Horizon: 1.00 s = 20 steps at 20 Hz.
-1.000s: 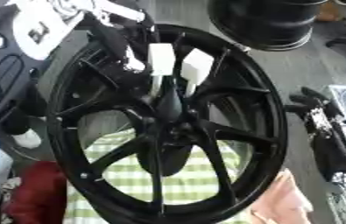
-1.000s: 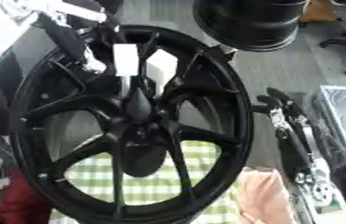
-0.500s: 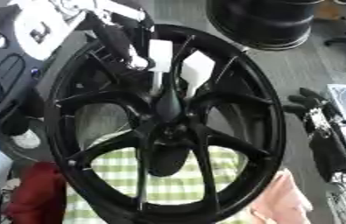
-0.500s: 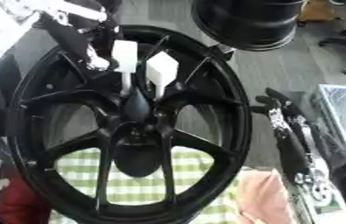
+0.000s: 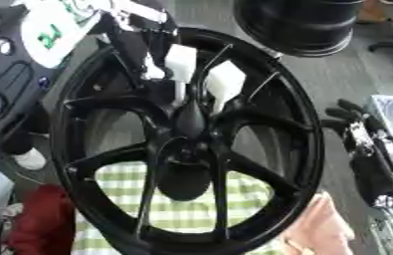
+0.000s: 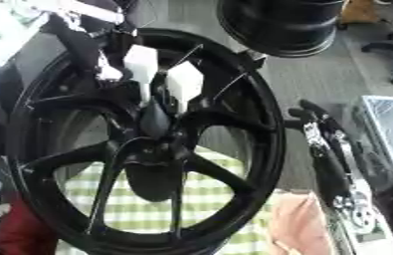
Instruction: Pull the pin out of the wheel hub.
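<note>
The robot's left hand (image 5: 143,47) reached in from the upper left, its dark fingers curled about a slim pale pin (image 5: 179,94) standing above the centre of the black wheel hub (image 5: 191,149), which lay over a green checked cloth (image 5: 182,209); the right hand (image 6: 321,144) rested beside the rim, fingers relaxed.

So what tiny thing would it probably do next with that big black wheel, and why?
Probably draw the left robot hand up and away from the hub, along the pin's line. Its dark fingers sit at the white blocks just above the hub, where a thin pale pin runs down toward the centre. The right robot hand rests idle beside the wheel rim. Whether the pin is free yet cannot be told.
</note>
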Available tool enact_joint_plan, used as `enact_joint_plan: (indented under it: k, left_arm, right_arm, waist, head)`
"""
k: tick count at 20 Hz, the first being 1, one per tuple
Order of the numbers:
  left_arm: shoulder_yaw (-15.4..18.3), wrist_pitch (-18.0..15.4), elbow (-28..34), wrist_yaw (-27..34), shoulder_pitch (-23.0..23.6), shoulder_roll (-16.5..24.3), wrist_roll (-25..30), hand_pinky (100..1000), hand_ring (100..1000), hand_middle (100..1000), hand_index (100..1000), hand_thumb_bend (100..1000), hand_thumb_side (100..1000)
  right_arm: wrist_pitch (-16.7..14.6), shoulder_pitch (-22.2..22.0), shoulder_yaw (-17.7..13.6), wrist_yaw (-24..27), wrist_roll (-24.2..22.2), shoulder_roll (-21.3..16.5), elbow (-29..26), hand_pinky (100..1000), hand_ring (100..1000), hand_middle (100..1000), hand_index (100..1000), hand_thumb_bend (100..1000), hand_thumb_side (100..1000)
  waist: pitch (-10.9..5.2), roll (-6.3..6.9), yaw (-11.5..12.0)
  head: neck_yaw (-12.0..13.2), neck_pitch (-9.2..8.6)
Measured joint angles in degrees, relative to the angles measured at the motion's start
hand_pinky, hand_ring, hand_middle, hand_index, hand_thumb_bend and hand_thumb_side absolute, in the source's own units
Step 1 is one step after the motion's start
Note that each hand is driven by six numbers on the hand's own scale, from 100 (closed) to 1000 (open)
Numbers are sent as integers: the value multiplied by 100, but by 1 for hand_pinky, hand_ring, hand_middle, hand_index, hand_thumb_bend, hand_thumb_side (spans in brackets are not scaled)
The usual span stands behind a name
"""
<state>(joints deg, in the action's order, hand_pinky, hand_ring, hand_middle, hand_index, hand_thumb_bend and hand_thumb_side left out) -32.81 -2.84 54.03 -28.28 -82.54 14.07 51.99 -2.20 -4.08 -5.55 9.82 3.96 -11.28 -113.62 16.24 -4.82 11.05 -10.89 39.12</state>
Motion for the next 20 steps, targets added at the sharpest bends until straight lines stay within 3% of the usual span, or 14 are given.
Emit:
enact_joint_plan:
  k: [5,14,20]
  left_arm:
    - [47,103,1,-109,-6,-1,1,727,649,549,535,100,181]
    - [145,319,222,-144,-58,8,5,702,589,498,378,100,145]
    - [325,488,608,-41,-187,193,3,693,576,487,364,100,158]
  right_arm:
    - [21,-2,17,-27,-4,0,0,1000,752,744,859,100,620]
    - [35,-5,30,-54,-8,0,0,1000,752,744,858,100,618]
    - [29,-4,30,-52,1,0,0,1000,752,744,858,100,619]
  waist:
    - [1,1,0]
    - [1,2,0]
    - [1,3,1]
  head:
    - [6,0]
    - [21,0]
    - [20,1]
